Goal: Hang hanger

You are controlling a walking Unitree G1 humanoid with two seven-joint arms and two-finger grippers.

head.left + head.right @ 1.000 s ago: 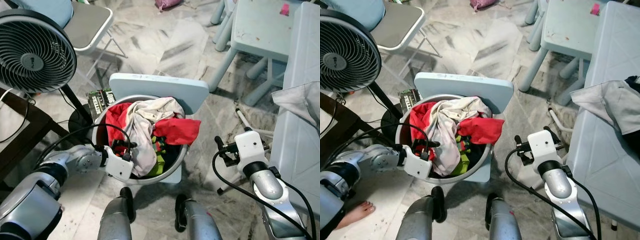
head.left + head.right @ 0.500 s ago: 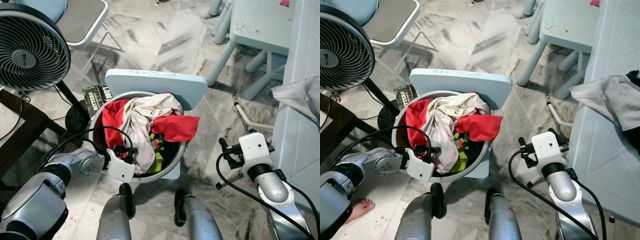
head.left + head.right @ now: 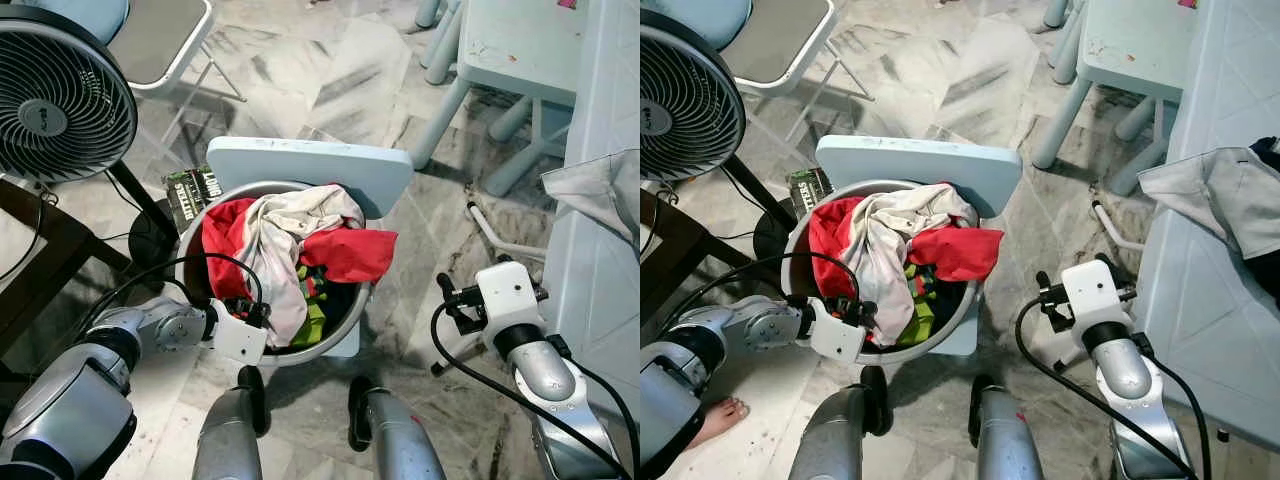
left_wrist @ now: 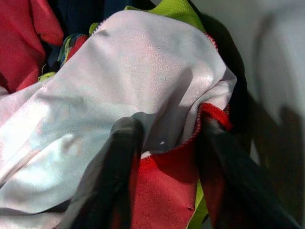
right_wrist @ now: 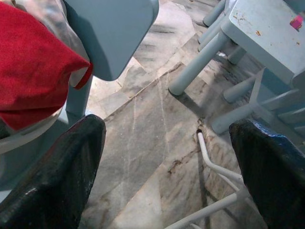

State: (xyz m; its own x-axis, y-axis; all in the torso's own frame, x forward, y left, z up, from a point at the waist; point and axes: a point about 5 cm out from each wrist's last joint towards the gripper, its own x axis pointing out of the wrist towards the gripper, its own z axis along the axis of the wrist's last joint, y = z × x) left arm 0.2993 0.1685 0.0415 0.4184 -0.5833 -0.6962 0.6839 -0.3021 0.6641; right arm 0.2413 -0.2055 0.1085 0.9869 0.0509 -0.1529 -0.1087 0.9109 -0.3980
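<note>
Not much has changed. The whole picture has slid a little, but that is the head camera moving. The left gripper [image 3: 258, 312] stays at the 7 o'clock edge of the basin [image 3: 192, 250], and the right gripper [image 3: 447, 303] stays over the floor [image 3: 330, 70], at about 4 o'clock from the basin. So I think the job has not moved on yet.

In the left wrist view, the left gripper's two black fingers [image 4: 119, 162] are spread apart. They rest on a white cloth [image 3: 285, 230] and a red cloth [image 3: 350, 255] and are not pinching them. The right gripper's jaws are wide apart too, with nothing in them.

I cannot see a hanger for sure. A white table leg stands on the floor at 1 o'clock from the right gripper. Nothing is being carried, so the hanging has not begun.

The floor is grey marble with dark streaks. The basin is full of clothes and sits on a light blue stool [image 3: 300, 165]. A black fan [image 3: 55, 95] stands at 10 o'clock from the basin, and a folding chair [image 3: 160, 35] at 11 o'clock. A pale blue table [image 3: 600, 100] is at 3 o'clock, with a grey cloth [image 3: 600, 195] on it. A person's bare foot [image 3: 720, 415] is at 8 o'clock
</note>
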